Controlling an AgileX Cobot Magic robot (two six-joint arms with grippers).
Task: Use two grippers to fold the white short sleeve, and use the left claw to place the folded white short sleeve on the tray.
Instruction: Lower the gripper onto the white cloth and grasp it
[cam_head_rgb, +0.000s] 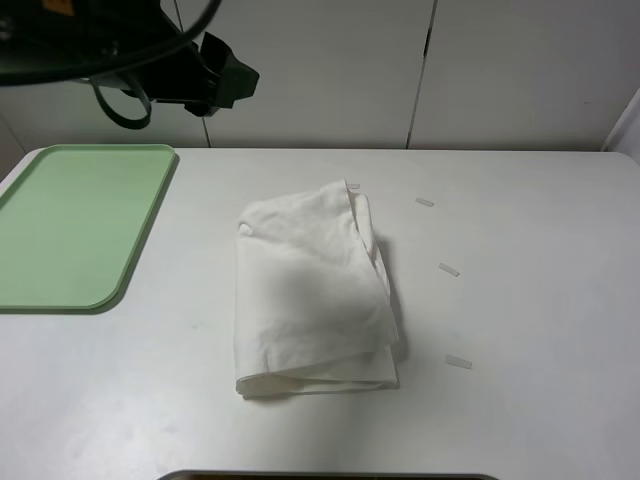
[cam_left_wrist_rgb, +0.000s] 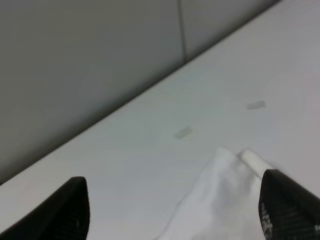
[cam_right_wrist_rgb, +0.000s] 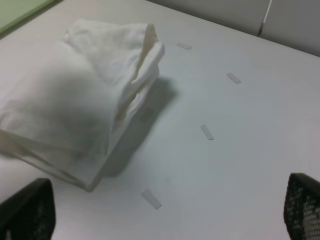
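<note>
The soft white cotton short-sleeved shirt (cam_head_rgb: 312, 290) lay folded in a compact bundle on the plain white table (cam_head_rgb: 540, 400), ahead of and below the black left pincer (cam_left_wrist_rgb: 172, 210), whose jaws stood apart and empty; the right pincer (cam_right_wrist_rgb: 165, 212) was likewise spread wide, holding nothing. The transfer would probably go best with the left pincer closing across all stacked layers at one edge. The flat pale-green plastic tray (cam_head_rgb: 30, 290), well off to that pincer's side, held nothing.

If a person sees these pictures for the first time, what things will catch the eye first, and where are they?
First is the white short sleeve, folded into a thick bundle in the middle of the white table. Next is the pale green tray, lying bare at the table's left edge. Small tape strips lie in a row just right of the cloth, and a black arm hangs over the top left corner.
</note>
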